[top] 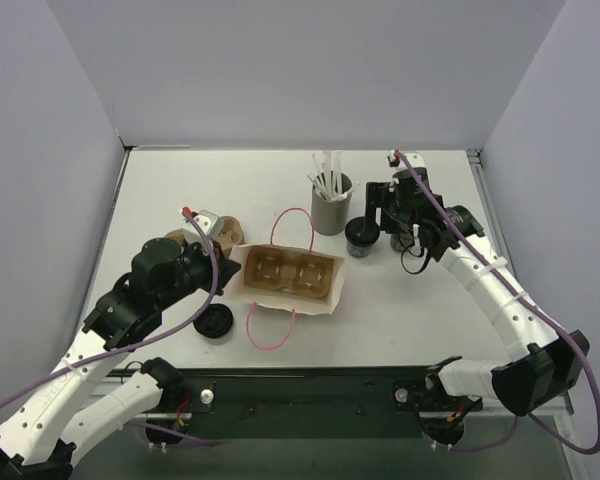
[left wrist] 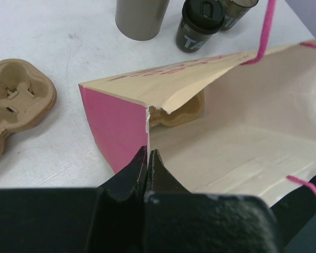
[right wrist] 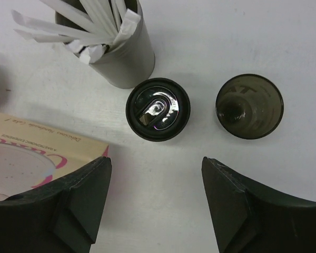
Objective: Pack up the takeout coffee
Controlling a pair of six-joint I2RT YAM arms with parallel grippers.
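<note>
- Small dark lidded takeout coffee cup (right wrist: 158,109) stands on the white table (top: 410,300), right of the bag and just beside the grey cylindrical straw holder (right wrist: 124,58). An unlidded dark translucent cup (right wrist: 249,106) is near its right.
- Right fingers (right wrist: 84,205) are spread wide and empty above the coffee cup.
- Left fingers (left wrist: 160,171) are pinched closed on the rim of the pink-and-cream paper bag (left wrist: 242,132), which has a brown pulp carrier (top: 285,272) inside.
- Risk: a descending finger clips the straw holder or the unlidded cup, since both crowd the target.
- Risk: the bag rim looks ragged at the pinch. It may rip and let the mouth collapse.
- Writing: pale letters on the cup wall, only "T" legible. Red script on the bag is unreadable.
</note>
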